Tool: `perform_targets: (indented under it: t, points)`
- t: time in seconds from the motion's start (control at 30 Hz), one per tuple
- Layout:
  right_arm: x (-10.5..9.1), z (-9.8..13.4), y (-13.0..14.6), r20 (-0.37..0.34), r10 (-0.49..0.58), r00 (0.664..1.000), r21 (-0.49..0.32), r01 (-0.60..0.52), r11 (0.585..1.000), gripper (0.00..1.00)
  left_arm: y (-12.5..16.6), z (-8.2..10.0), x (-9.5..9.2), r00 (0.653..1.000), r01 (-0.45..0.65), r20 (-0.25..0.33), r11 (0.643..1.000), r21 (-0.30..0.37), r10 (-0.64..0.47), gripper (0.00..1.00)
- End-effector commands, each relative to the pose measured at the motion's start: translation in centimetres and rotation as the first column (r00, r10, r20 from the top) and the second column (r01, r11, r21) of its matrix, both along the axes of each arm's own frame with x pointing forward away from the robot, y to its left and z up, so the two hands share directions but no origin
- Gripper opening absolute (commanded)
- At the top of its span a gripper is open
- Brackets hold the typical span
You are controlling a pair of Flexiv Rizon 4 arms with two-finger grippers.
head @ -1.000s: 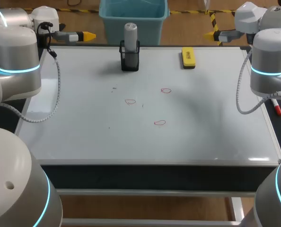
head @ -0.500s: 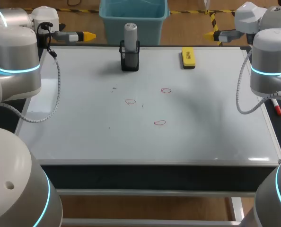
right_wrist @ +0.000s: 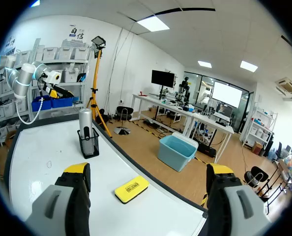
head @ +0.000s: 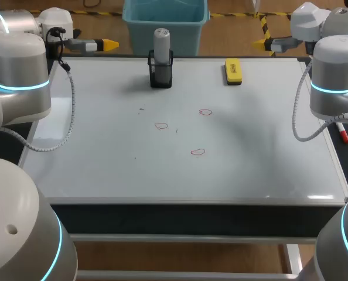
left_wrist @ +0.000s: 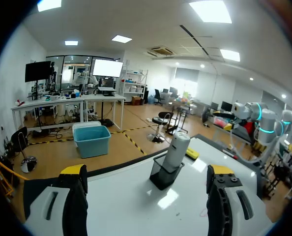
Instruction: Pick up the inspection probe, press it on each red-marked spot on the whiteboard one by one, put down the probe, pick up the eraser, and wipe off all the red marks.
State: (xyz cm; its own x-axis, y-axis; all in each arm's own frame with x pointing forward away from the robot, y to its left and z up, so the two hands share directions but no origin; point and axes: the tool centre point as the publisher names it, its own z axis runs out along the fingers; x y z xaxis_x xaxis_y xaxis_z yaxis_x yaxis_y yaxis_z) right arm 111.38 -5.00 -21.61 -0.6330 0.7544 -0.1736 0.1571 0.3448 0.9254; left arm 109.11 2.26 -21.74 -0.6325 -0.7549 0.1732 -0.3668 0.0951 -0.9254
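Observation:
The grey inspection probe (head: 161, 42) stands upright in a black mesh holder (head: 161, 75) at the whiteboard's far middle; it also shows ahead of my left gripper (left_wrist: 176, 150) and beyond my right one (right_wrist: 86, 125). A yellow eraser (head: 233, 71) lies to the holder's right, and ahead of my right gripper (right_wrist: 131, 188). Three small red marks (head: 205, 112) (head: 161, 125) (head: 198, 151) sit mid-board. My left gripper (head: 106, 44) hovers open over the board's far left corner (left_wrist: 146, 177). My right gripper (head: 264, 43) hovers open over the far right corner (right_wrist: 147, 174). Neither holds anything.
A teal bin (head: 165, 16) stands on the floor just behind the board's far edge. A red marker pen (head: 343, 133) lies off the whiteboard's (head: 103, 164) right edge beside my right arm. Small dark specks dot the board's left half.

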Motion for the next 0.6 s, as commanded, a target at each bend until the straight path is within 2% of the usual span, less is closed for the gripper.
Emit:
perform_targets:
  t: [0.03,0.6]
  points:
    - [0.00,0.00,0.00,0.000,0.000,1.000,0.000,0.000,1.000,1.00,0.00,0.00,0.00,1.000,0.000,0.000,1.000,0.000,0.000,1.00]
    - [0.00,0.00,0.00,0.000,0.000,1.000,0.000,0.000,1.000,1.00,-0.20,-0.03,0.13,1.000,0.016,0.006,1.000,-0.001,-0.016,1.00]
